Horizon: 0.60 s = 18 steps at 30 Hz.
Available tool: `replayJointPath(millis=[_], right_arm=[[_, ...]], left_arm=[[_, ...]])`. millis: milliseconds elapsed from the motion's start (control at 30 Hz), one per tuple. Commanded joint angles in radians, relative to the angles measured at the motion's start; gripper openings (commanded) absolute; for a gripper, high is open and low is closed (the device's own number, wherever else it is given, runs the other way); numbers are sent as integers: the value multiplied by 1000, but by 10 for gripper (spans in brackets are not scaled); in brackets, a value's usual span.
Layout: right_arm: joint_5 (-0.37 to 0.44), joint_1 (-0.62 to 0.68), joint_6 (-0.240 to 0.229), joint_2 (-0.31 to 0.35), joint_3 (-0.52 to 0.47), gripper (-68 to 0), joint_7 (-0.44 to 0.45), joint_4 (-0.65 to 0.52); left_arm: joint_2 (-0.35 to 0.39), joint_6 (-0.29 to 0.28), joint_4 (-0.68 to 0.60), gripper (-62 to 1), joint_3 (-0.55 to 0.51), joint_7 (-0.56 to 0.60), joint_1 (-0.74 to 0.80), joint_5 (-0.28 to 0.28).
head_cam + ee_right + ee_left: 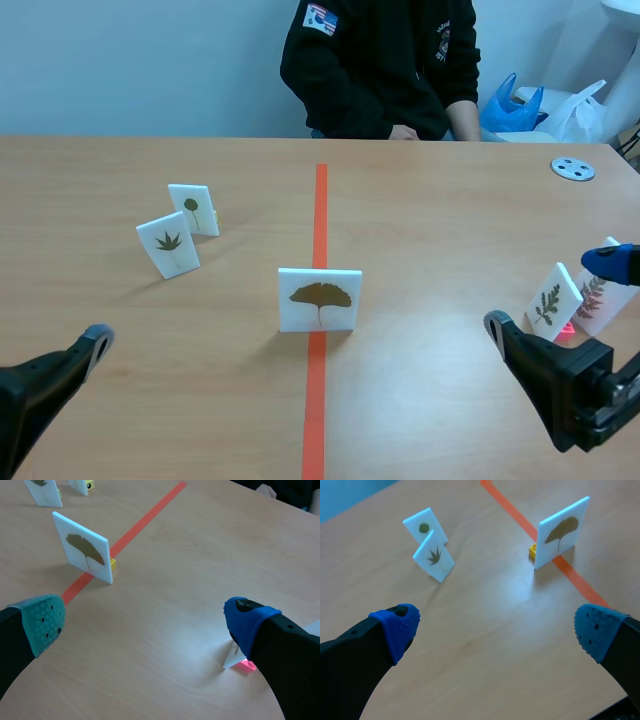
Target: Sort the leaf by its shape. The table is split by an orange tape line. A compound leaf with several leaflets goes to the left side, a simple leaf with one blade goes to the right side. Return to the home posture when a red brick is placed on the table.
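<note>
We find the fan-leaf card [319, 299] upright on the tape line [318, 210], middle of the bench [440, 210], ahead-left of the right pincer [146, 619] and ahead-right of the left pincer [495, 625]; both gape wide, empty.

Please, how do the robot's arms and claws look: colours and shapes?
Both arms are black. The left claw has two thick black fingers with blue dotted pads. The right claw is alike, but one pad is grey-green with dots, the other blue.
</note>
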<state>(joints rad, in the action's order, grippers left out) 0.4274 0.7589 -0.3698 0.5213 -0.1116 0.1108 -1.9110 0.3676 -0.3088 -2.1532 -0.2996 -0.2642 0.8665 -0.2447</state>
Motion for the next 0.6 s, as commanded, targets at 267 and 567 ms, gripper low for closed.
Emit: replayJointPath(millis=[267, 567], right_arm=[[7, -14, 4, 2, -12, 4, 14, -16], [7, -14, 4, 2, -13, 4, 11, -16]], left_arm=[[55, -26, 181, 14, 117, 40, -158, -6], [58, -50, 398, 14, 274, 102, -349, 2]])
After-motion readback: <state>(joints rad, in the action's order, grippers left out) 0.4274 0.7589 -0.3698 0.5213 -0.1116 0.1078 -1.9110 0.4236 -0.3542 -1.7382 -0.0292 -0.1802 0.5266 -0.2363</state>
